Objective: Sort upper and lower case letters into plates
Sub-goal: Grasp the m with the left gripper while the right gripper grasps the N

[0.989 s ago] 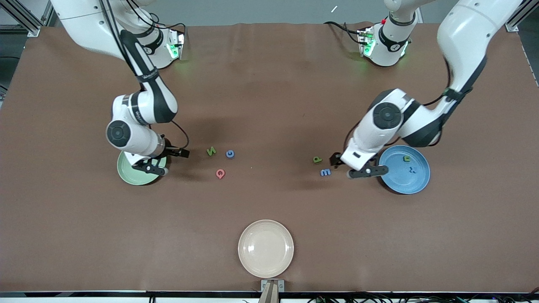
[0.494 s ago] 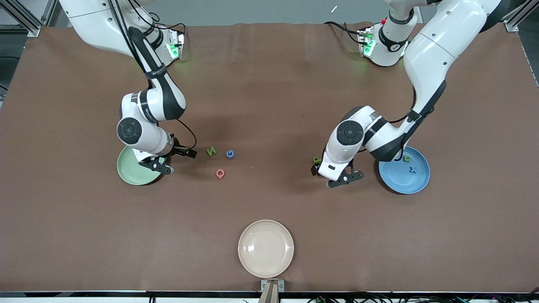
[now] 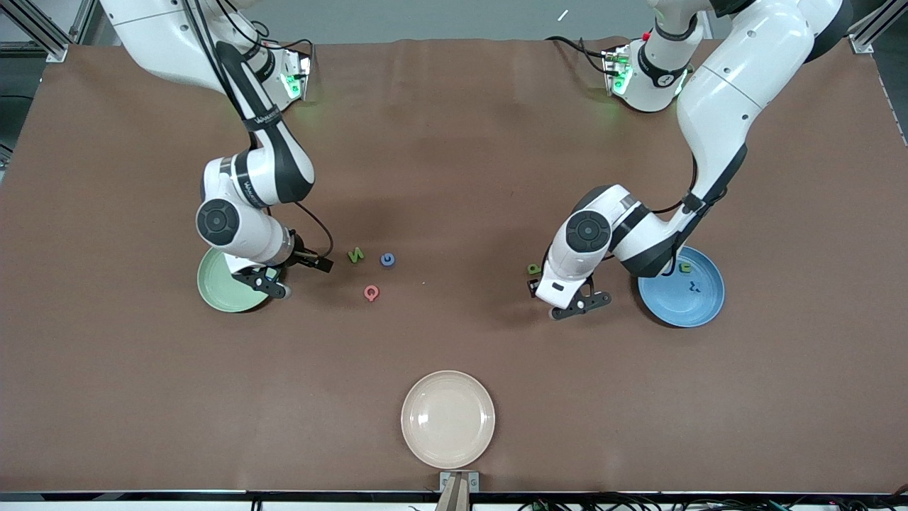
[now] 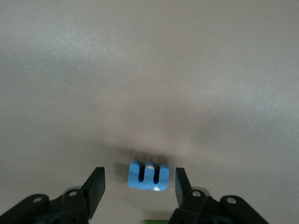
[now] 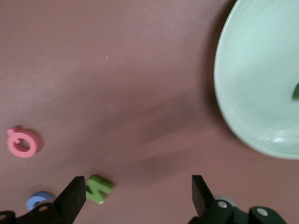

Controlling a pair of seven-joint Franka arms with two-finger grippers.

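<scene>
A blue letter m (image 4: 148, 176) lies on the table between the fingers of my left gripper (image 4: 138, 187), which is open with a narrow gap on each side of the letter. In the front view the left gripper (image 3: 564, 297) hides that letter; a green p (image 3: 533, 269) lies right beside it. My right gripper (image 3: 292, 273) is open by the mint green plate (image 3: 216, 292), with a green N (image 5: 98, 188) next to one of its fingers (image 5: 77, 195). A pink Q (image 3: 371, 292) and a blue G (image 3: 387, 260) lie near the N. The blue plate (image 3: 699, 312) holds a green letter (image 3: 685, 267) and a blue one (image 3: 694, 287).
A cream-beige plate (image 3: 447, 419) stands near the table's front edge, nearest to the front camera. The right wrist view shows the mint green plate (image 5: 261, 79) with a bit of something green (image 5: 296, 91) in it.
My left arm has swung from beside the blue plate to over the blue m, and its fingers have narrowed around it. My right gripper has shifted slightly off the green plate toward the N.
</scene>
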